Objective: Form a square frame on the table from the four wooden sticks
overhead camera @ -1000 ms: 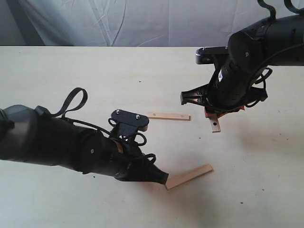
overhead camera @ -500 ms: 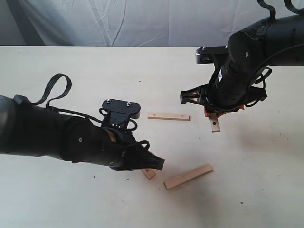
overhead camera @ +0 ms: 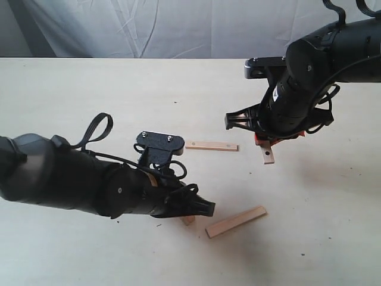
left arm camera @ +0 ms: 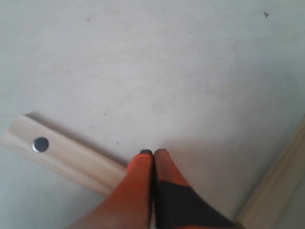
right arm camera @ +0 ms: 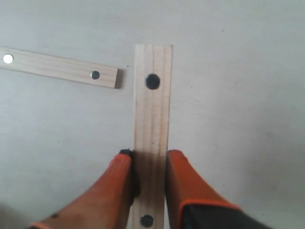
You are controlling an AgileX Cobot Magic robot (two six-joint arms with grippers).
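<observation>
Your right gripper point(right arm camera: 148, 160) clamps one stick point(right arm camera: 152, 109) edgewise, probably to square it with the far stick point(overhead camera: 211, 146) at nine o'clock; your left gripper point(left arm camera: 153, 153), closed empty, touches a third stick point(left arm camera: 66, 155) to push it.

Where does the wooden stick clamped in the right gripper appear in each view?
Exterior view: the held stick hangs under the right gripper, right of centre.
Left wrist view: not in it.
Right wrist view: centre, between orange fingers.
Shared landmark: the lying stick near its tip, in the exterior and right wrist views.
</observation>
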